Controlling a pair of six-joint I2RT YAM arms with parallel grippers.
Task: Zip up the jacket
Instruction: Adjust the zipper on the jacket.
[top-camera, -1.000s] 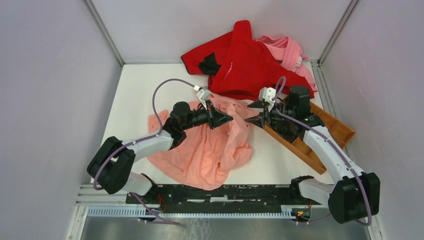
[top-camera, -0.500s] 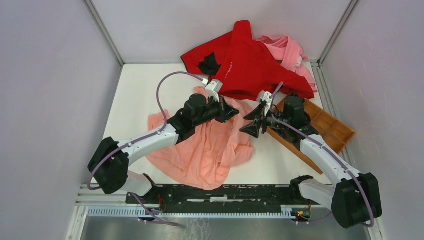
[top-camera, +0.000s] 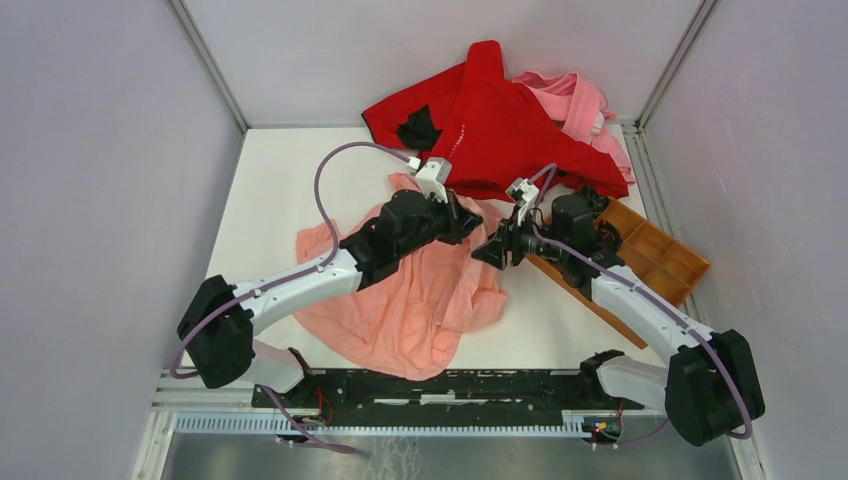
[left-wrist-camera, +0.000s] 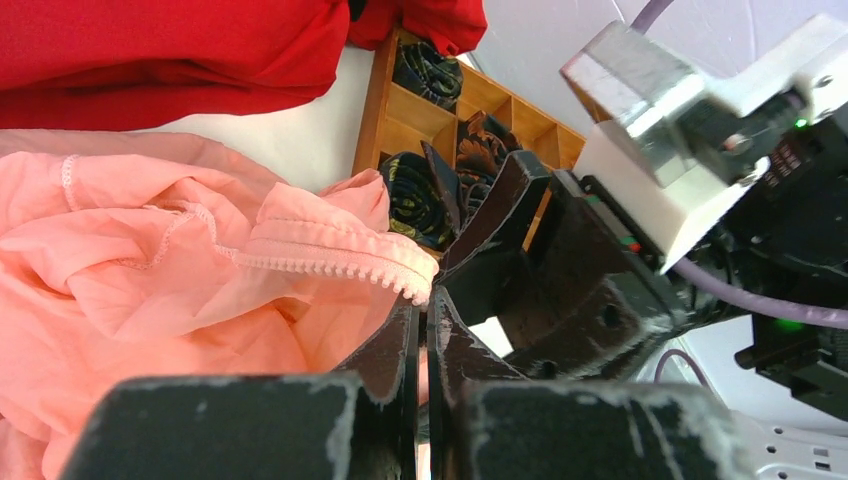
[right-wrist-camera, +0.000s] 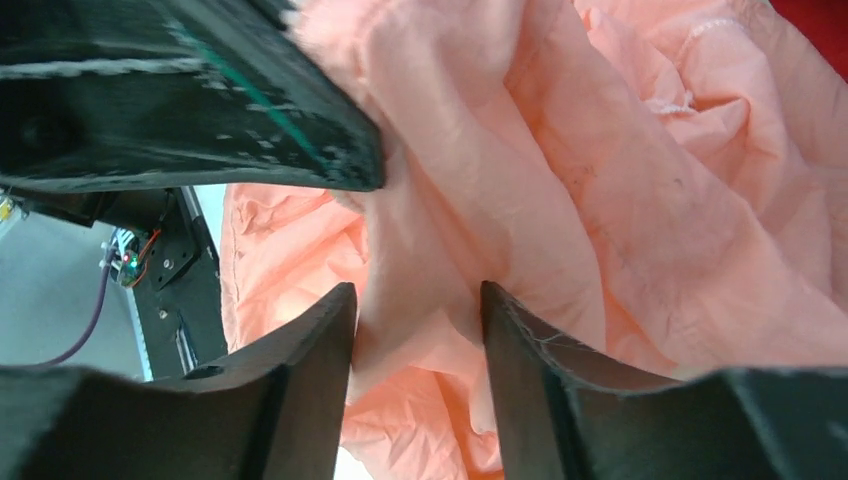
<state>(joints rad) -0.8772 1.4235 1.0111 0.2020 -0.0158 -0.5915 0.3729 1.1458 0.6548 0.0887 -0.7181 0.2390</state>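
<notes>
The salmon-pink jacket (top-camera: 420, 300) lies crumpled on the white table in front of the arms. My left gripper (top-camera: 470, 222) is shut on the jacket's zipper edge (left-wrist-camera: 340, 258) and holds it lifted; the teeth run along the fold just above the fingertips (left-wrist-camera: 400, 335). My right gripper (top-camera: 492, 250) faces it closely and is open, with a fold of the jacket (right-wrist-camera: 420, 260) between its fingers (right-wrist-camera: 310, 340). The left gripper's black finger crosses the top left of the right wrist view.
A bright red garment (top-camera: 500, 120) and a paler pink one (top-camera: 580, 100) lie at the back. A wooden compartment tray (top-camera: 660, 260) with dark rolled items (left-wrist-camera: 415, 195) sits at the right, under the right arm.
My left gripper has moved right and back, pulling the jacket edge with it. My right gripper has moved lower, and the two now almost meet.
</notes>
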